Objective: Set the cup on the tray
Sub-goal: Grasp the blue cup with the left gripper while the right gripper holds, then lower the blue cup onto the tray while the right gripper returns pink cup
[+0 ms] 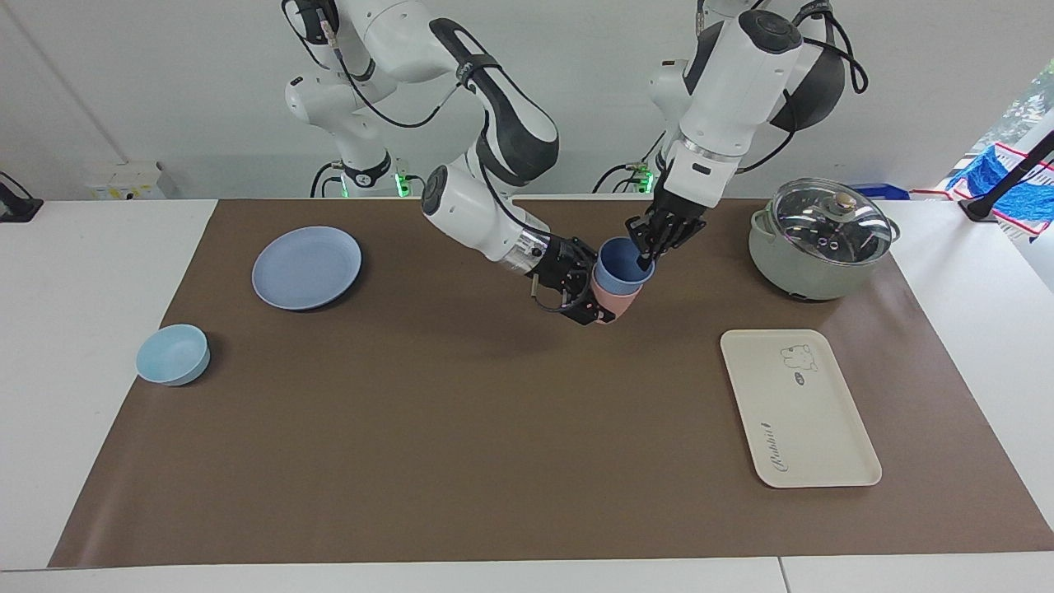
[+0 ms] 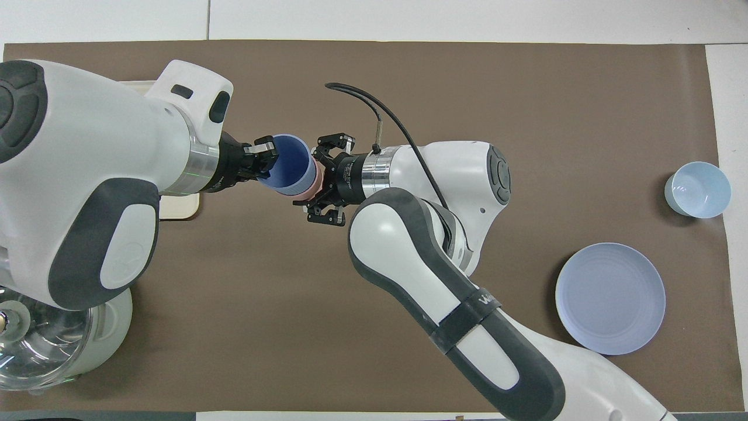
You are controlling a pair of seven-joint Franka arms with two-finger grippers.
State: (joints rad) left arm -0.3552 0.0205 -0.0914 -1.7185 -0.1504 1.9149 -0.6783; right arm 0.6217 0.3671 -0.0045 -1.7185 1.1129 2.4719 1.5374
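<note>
The left gripper point(image 1: 645, 257) pointed steeply down from a bent wrist, its fingers pinched together. The right arm reached in low with its wrist nearly level, and the right gripper point(image 1: 594, 295) was spread wide, facing the left one.
</note>
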